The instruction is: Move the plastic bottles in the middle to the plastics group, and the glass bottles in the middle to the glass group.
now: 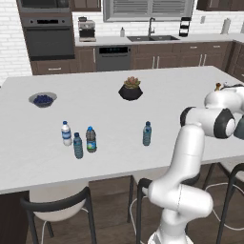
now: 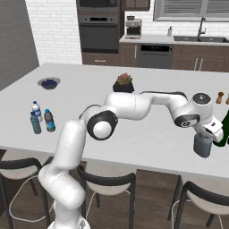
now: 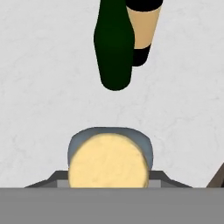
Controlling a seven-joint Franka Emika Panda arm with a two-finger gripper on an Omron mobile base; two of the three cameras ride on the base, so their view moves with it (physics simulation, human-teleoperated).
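My gripper [image 2: 205, 135] is shut on the glass bottle [image 2: 202, 146], a broad grey-blue one, at the counter's right end. From the hand view I look down on its tan stopper [image 3: 108, 162], with the fingers on either side of the neck. Whether its base touches the counter I cannot tell. Just beyond stand a dark green bottle [image 3: 114, 43] and a tan bottle with black bands [image 3: 142, 26]. A pale blue plastic bottle [image 1: 147, 134] stands alone mid-counter. At the left, a dark-labelled bottle [image 1: 91, 139] stands beside a white-labelled bottle [image 1: 66, 133] and a slim teal-blue one [image 1: 77, 146].
A potted succulent [image 1: 130, 88] sits at the counter's centre back and a bowl of blueberries [image 1: 43, 99] at the far left. A small brown grinder [image 2: 219, 97] stands behind the gripper. Stools [image 2: 107, 188] line the near edge of the counter [image 2: 147, 147].
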